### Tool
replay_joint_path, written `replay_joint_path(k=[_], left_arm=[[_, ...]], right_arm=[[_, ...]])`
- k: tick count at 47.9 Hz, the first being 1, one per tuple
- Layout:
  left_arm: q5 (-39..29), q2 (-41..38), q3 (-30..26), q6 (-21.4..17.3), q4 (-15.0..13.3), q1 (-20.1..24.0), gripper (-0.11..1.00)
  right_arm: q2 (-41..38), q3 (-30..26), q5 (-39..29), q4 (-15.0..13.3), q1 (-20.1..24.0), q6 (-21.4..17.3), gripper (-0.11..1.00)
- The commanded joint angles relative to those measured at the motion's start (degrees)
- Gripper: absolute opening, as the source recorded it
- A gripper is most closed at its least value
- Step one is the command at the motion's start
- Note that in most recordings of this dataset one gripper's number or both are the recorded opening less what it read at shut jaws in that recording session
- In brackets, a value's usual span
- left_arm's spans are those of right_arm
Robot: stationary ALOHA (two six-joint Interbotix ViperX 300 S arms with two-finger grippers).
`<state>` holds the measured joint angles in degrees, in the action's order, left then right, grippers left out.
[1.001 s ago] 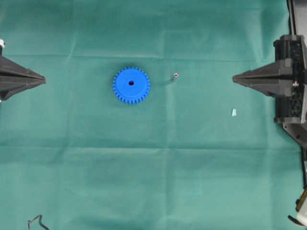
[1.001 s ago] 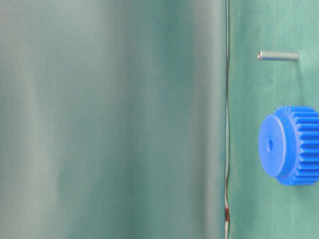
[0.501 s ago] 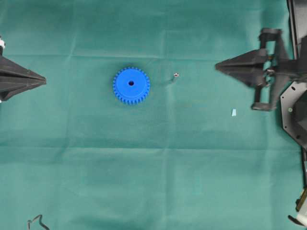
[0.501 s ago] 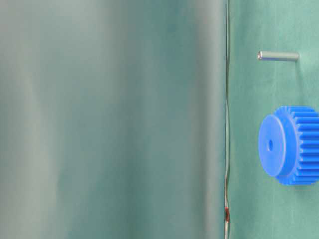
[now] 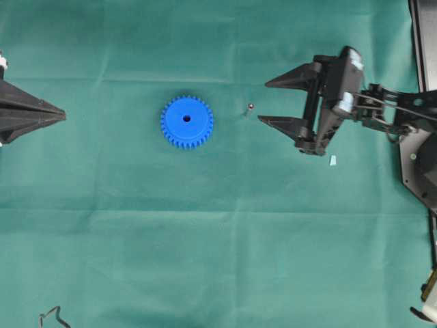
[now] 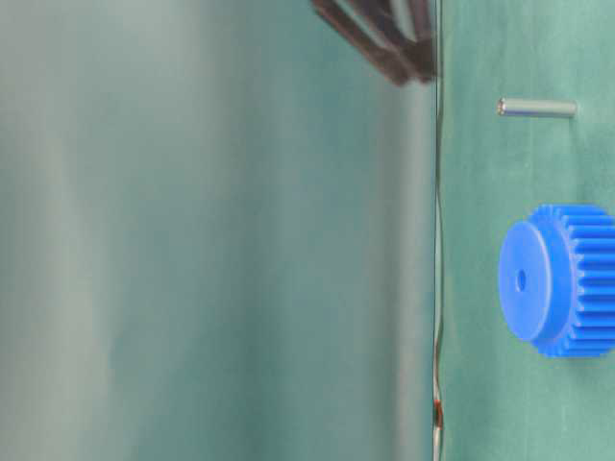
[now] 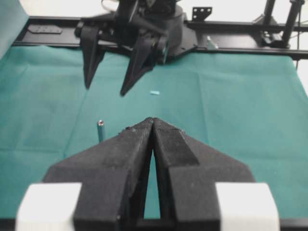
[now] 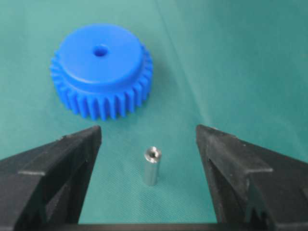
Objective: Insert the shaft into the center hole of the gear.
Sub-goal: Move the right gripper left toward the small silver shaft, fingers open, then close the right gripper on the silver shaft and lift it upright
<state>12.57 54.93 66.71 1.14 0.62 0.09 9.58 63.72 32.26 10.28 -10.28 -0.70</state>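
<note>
The blue gear [image 5: 186, 127] lies flat on the green cloth, its center hole [image 5: 186, 118] facing up and empty. The shaft [image 5: 250, 107] stands upright on the cloth to the gear's right. My right gripper [image 5: 263, 102] is open just right of the shaft. In the right wrist view the shaft [image 8: 151, 166] stands between the spread fingers [image 8: 62, 159], touching neither, with the gear [image 8: 103, 77] beyond. My left gripper [image 5: 63, 115] is shut and empty at the far left. In the left wrist view its fingers [image 7: 130, 149] hide the gear.
A small pale blue scrap [image 5: 332, 160] lies on the cloth below the right gripper. A black wire [image 5: 49, 318] lies at the bottom left corner. The black arm base and frame [image 5: 423, 41] run along the right edge.
My right gripper has moved left from the right edge towards the shaft and has opened. The left gripper, gear and shaft have not moved.
</note>
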Motion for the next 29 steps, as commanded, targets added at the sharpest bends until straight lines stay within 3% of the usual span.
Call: replay_joint_path(k=[1,18,29], left_arm=[[0.35,-0.35,-1.41,0.0,0.18,0.0,0.0],[0.26,-0.44,-1.41,0.0,0.18,0.09,0.0],[0.26,-0.35,-1.41,0.0,0.18,0.0,0.0]], right_arm=[[-2.64,-1.76,1.85,0.62,0.0,0.0,0.82],[-9.84,-4.13,3.16,1.23,0.0,-1.49,0.82],[-12.39,-4.04,4.39,3.16,0.0,-2.02,0.82]])
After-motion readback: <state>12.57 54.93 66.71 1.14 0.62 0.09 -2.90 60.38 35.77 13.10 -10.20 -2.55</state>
